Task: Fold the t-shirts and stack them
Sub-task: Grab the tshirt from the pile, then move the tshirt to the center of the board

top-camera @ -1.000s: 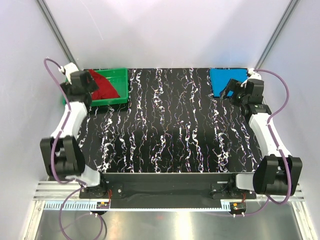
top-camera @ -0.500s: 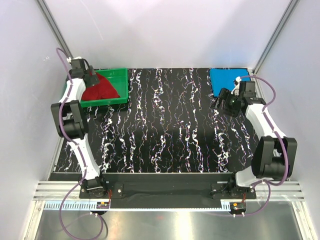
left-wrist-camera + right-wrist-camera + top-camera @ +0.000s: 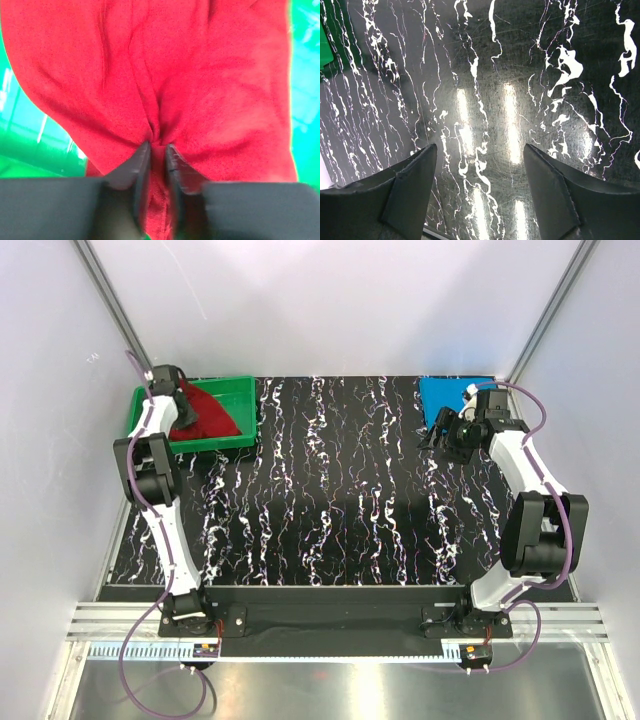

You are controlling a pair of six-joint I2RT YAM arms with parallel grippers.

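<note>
Left wrist: left gripper [image 3: 158, 150] clamped on a bunched fold of the red t-shirt [image 3: 210, 90], which lies in the green tray [image 3: 240, 390] at the far-left corner of the table [image 3: 340, 500]. Right gripper [image 3: 479, 150] has its jaws spread and grips nothing, just beside the folded blue t-shirt [image 3: 448, 395] at the far-right corner.

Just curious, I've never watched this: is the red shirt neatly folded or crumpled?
Crumpled. The red shirt lies bunched in the green tray, its creases gathering where the left end effector pinches it.
</note>
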